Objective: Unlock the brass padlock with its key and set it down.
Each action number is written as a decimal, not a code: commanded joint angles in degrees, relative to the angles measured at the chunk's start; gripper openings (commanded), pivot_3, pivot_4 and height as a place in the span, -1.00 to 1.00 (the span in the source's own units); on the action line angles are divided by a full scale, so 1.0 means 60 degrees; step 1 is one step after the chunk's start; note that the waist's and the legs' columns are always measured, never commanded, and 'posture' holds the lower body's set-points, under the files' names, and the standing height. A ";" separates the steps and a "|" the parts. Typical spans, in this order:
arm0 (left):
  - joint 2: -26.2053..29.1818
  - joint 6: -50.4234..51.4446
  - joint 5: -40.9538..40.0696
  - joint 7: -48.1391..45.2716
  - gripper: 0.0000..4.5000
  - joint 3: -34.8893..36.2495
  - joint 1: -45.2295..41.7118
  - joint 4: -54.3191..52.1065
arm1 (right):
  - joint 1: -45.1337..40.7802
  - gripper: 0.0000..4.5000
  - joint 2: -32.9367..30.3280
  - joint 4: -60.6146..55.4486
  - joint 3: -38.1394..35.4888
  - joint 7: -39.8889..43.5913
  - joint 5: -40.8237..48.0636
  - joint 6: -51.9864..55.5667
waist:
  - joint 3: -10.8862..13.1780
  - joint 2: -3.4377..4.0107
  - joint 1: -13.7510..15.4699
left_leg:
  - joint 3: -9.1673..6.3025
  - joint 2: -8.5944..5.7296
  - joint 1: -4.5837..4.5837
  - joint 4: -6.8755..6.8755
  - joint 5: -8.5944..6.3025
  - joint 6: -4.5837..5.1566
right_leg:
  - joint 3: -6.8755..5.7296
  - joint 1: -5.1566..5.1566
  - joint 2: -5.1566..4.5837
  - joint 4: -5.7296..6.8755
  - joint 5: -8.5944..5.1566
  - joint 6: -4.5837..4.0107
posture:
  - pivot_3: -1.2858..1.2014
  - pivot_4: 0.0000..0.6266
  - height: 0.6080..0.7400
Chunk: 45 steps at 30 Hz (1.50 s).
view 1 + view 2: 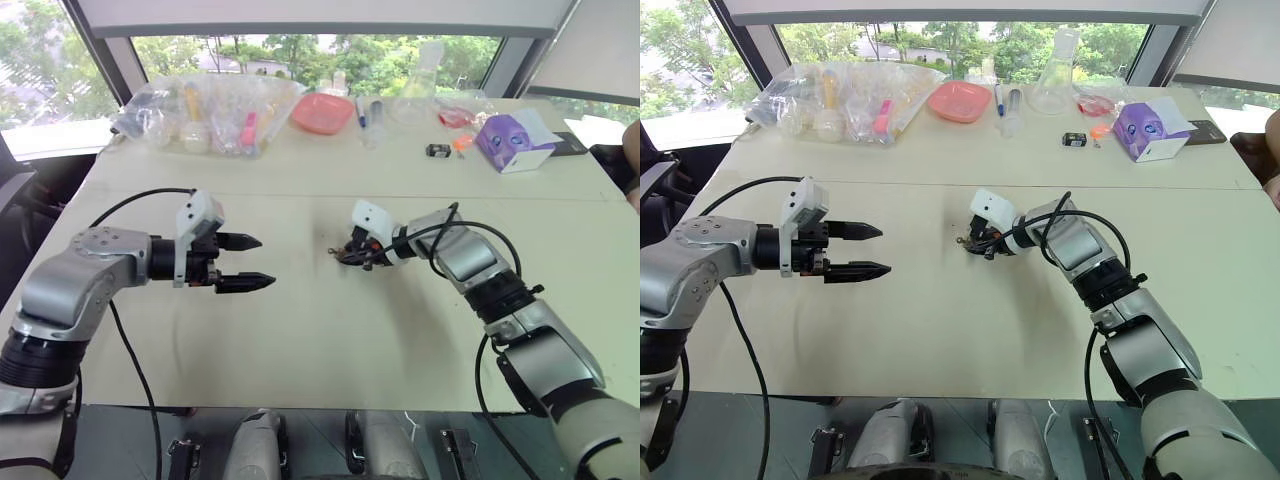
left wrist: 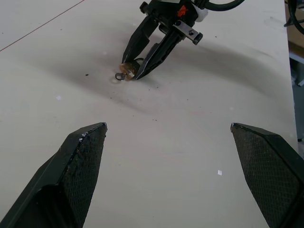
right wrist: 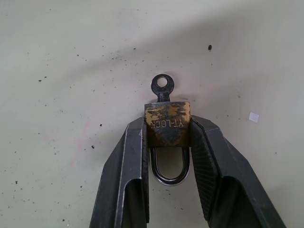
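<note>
The brass padlock (image 3: 167, 124) lies flat on the beige table (image 1: 300, 330), its silvery shackle (image 3: 170, 175) pointing back between my right gripper's fingers. A small key (image 3: 162, 85) with a round ring head sticks out of the far end of the body. My right gripper (image 3: 167, 122) is shut on the padlock's two sides, its tips down at the table (image 2: 134, 73) near the middle. My left gripper (image 1: 245, 262) hovers open to the left of it, pointing toward the padlock (image 2: 126, 68), with nothing between its fingers (image 2: 88, 142).
Along the far edge stand clear plastic bags of items (image 1: 205, 115), a pink tray (image 1: 322, 112), a glass flask (image 1: 420, 85), a purple box (image 1: 512, 140) and a small black object (image 1: 437, 150). A person's arm (image 1: 632, 150) shows at the right edge.
</note>
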 commanded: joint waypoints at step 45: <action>-0.3631 -0.0944 0.0179 -0.1448 -0.96 0.0436 -0.4145 0.6124 | 0.0721 -0.70 -0.0205 -0.5799 -0.1470 -0.1472 -0.1238 -0.1437 | 0.0000 -0.0001 0.0025 | 0.0008 -0.0007 -0.0004 0.0005 0.0007 -0.0011 | -0.0007 0.0004 0.0001 -0.0003 0.0001 0.0003 | 0.03 -0.52 0.89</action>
